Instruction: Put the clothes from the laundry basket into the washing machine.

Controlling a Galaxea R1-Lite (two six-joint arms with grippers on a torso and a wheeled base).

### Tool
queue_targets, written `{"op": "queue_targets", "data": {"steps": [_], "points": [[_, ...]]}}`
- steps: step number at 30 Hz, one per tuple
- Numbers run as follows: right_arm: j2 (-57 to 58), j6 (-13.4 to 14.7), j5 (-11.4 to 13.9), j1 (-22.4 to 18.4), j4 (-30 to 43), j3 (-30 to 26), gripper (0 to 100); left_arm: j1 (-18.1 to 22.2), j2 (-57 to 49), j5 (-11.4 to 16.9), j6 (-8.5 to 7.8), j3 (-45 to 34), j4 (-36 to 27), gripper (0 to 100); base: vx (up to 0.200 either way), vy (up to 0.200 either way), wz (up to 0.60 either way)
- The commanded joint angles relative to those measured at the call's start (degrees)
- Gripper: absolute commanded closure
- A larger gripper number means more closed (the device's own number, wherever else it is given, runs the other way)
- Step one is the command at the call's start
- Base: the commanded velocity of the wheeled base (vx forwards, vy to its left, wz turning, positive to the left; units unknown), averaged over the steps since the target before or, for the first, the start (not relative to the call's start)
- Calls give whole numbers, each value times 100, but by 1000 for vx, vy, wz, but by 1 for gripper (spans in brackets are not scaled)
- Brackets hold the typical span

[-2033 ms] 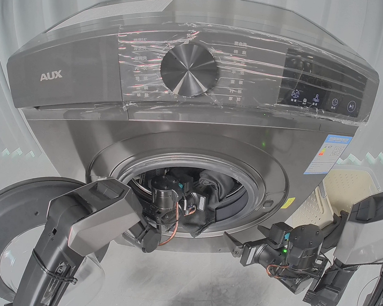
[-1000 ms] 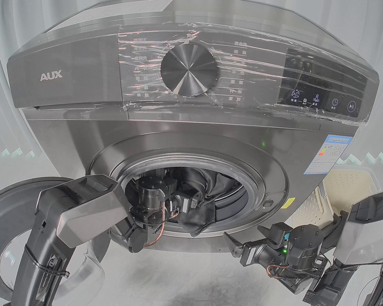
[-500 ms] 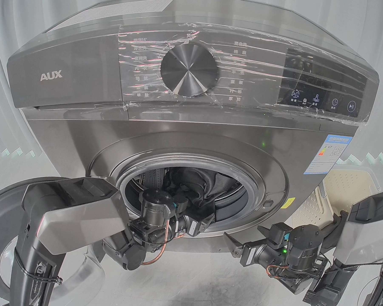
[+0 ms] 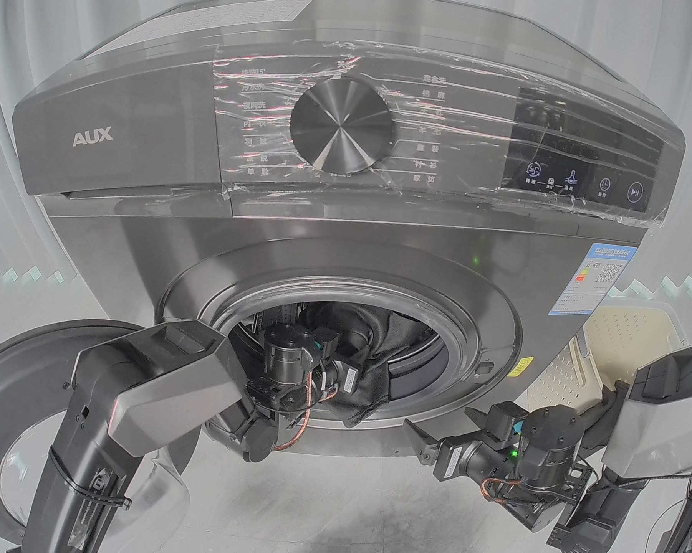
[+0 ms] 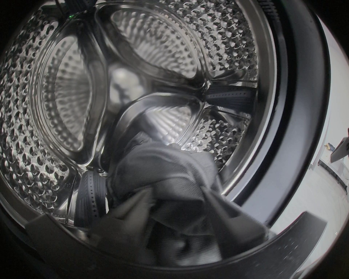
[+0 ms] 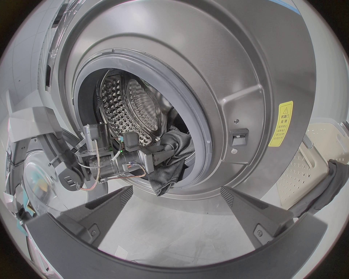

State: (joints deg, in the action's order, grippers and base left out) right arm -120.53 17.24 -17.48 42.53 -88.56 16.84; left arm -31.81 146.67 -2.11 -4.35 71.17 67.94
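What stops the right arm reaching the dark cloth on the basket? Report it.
Probably nothing, so yes: the way between the open right gripper and the dark cloth on the basket looks free, though it faces the washer.

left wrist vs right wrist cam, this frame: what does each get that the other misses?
Left wrist adds: the ribbed paddles deep inside, close up. Right wrist adds: the left gripper at the door opening, a corner of the dark garment hanging out over the door seal, the laundry basket with a dark cloth over its rim, the yellow label, and the open right gripper. Shared: the perforated drum and the dark garment.
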Motion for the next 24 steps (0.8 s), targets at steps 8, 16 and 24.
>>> {"op": "queue_targets", "data": {"steps": [8,16,24], "points": [[-6,-1,-1,9,-3,13,0,148,547,-378,75,1523,44,100,0,0,0],[-6,-1,-1,1,-3,13,0,359,530,-413,101,1822,18,100,0,0,0],[-6,-1,-1,1,-3,13,0,210,2,-290,92,916,0,0,0,0,0]]}}
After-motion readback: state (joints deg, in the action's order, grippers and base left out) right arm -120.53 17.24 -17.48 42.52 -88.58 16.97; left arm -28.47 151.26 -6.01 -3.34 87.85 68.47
